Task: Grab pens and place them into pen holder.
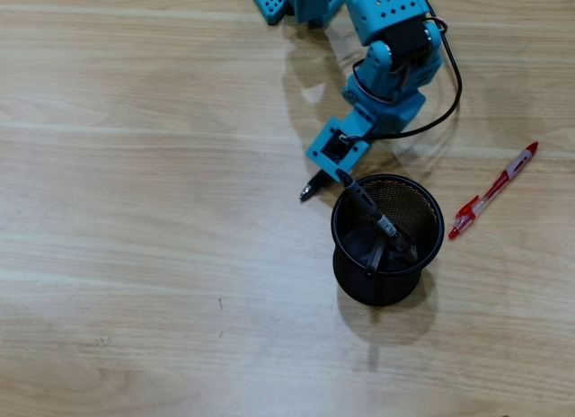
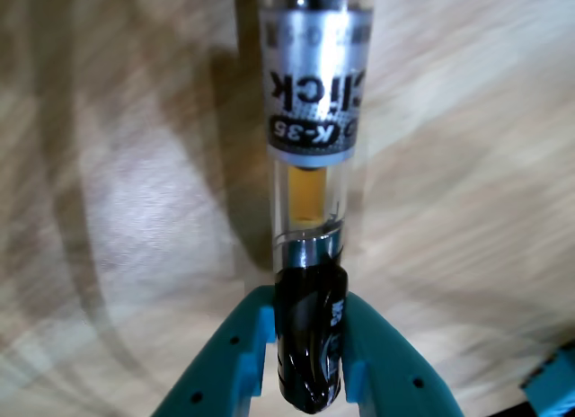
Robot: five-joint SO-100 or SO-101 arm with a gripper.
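Held pen: black-and-clear ballpoint (image 2: pixel 310 255), its black grip clamped between the teal claw's (image 2: pixel 308 359) jaws.
Claw: closed on that pen, at the holder's rim (image 1: pixel 344 172).
Pen holder: black mesh cup (image 1: pixel 409 282) just below the claw in the overhead view, dark pens (image 1: pixel 382 228) inside.
Red-and-clear pen (image 1: pixel 494 190): lying well right of the claw.
Surface: light woodgrain table (image 1: pixel 135 255).

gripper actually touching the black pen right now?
Touching. The wrist view shows the gripper with both teal fingers pressed against the black pen at its dark grip section, no gap on either side.
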